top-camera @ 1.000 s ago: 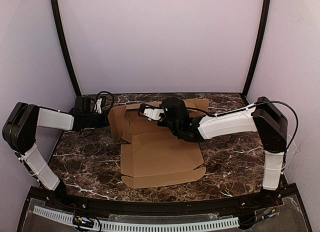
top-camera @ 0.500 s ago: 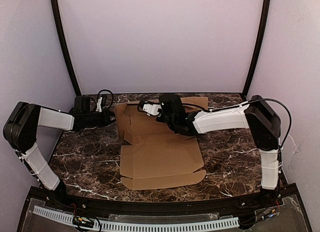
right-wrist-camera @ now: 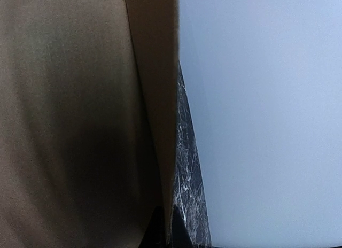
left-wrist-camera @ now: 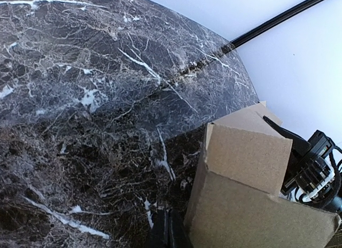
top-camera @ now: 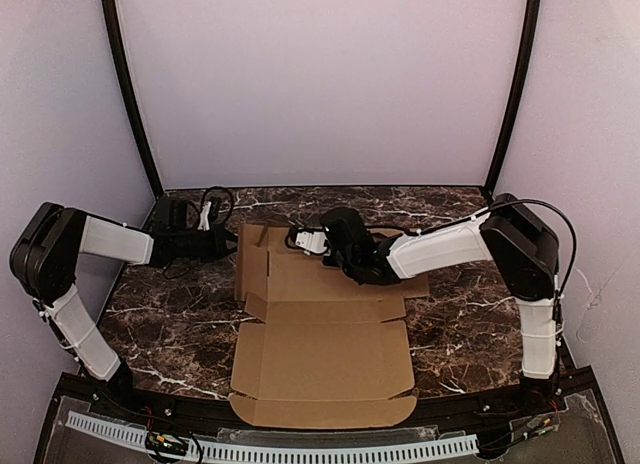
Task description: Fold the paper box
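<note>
The paper box (top-camera: 320, 354) is a large brown die-cut sheet lying mostly flat on the marble table, with its left far flap standing up. My right gripper (top-camera: 300, 240) reaches over the far part of the sheet. In the right wrist view its tips (right-wrist-camera: 166, 229) are shut on a thin upright edge of the cardboard (right-wrist-camera: 69, 125). My left gripper (top-camera: 228, 246) is just left of the raised flap. In the left wrist view its fingers (left-wrist-camera: 168, 232) are shut together and empty, beside the flap (left-wrist-camera: 251, 205).
The dark marble table (top-camera: 170, 324) ends at lavender walls, with black corner posts (top-camera: 130, 94) at the back left and back right. The near edge of the sheet reaches the black front rail (top-camera: 320, 434). The right arm's wrist and cables (left-wrist-camera: 315, 168) show behind the flap.
The sheet has slid toward the near edge and now lies flatter. My right gripper has moved slightly nearer with it, and my left gripper has shifted a little to the right.
</note>
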`<state>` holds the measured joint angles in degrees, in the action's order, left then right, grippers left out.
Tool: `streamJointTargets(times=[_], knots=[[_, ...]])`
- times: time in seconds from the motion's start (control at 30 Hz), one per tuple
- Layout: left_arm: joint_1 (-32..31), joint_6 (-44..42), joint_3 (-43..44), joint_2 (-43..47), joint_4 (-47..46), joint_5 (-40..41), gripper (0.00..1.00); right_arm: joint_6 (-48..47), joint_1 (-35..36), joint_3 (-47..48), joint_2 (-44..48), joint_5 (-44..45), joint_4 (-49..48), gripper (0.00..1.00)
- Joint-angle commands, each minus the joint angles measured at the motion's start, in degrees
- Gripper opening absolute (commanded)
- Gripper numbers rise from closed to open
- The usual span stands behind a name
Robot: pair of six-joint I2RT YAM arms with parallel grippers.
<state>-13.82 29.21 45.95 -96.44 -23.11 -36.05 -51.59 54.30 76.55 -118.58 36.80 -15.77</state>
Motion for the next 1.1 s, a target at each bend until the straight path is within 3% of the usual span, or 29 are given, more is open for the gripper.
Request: streamJointTargets(times=[0.0,0.37,0.77,1.07], knots=[[-2.6,0.4,-2.3,1.9,0.0,0.2,0.01,-0.6,1.8,-4.3,0.5,1.8,-4.2,0.0],[-4.1,-0.2,-8.0,6.7,0.4,1.0,0.01,-4.5,4.0,-9.3,4.5,4.6,-12.0,0.0],[-4.3,0.6,-11.6,11.8,0.6,-2.6,0.01,-17.3,6.0,-13.4,6.5,9.8,-27.8,0.0],[-8.3,1.7,-16.5,14.4,-0.6,-0.6,0.01,-25.0,8.4,-15.6,6.0,14.0,-38.7,0.0]])
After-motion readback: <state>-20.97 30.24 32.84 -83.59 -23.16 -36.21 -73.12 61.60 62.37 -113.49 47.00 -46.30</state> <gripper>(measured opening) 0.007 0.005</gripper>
